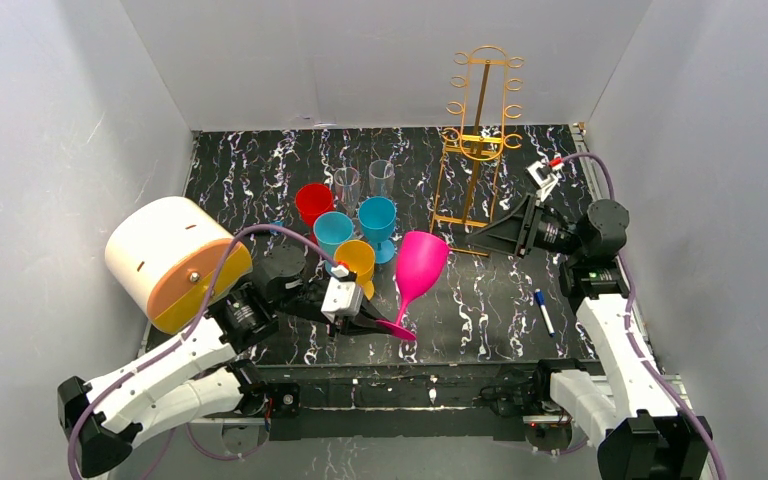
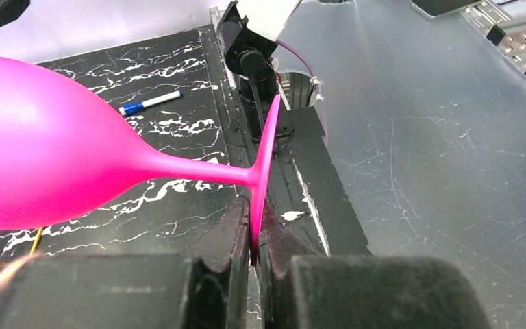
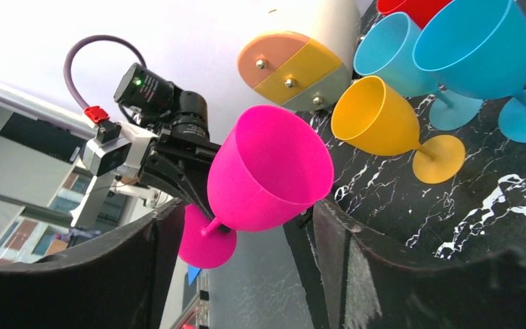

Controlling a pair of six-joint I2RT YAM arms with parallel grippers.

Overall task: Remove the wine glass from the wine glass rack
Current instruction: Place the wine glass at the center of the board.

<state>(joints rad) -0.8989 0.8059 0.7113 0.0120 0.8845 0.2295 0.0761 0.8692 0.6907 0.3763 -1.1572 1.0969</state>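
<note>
Low, left tool (image 2: 255,240) clamps tilted wine glass (image 1: 420,262) foot, seemingly aloft.

Fig.: black, white-veined marble-look tabletop (image 1: 520,300). L edge: large white drum w/ orange-and-yellow end face (image 1: 160,250), lying on its side. Centre cluster, all upright: red plastic cup (image 1: 313,203), light-blue plastic goblet (image 1: 333,232), deeper-blue plastic goblet (image 1: 377,218), yellow plastic goblet (image 1: 356,260) at the front, two clear tumblers (image 1: 347,185) at the back. R front: white marker pen w/ blue cap (image 1: 544,311), lying well apart.
</note>
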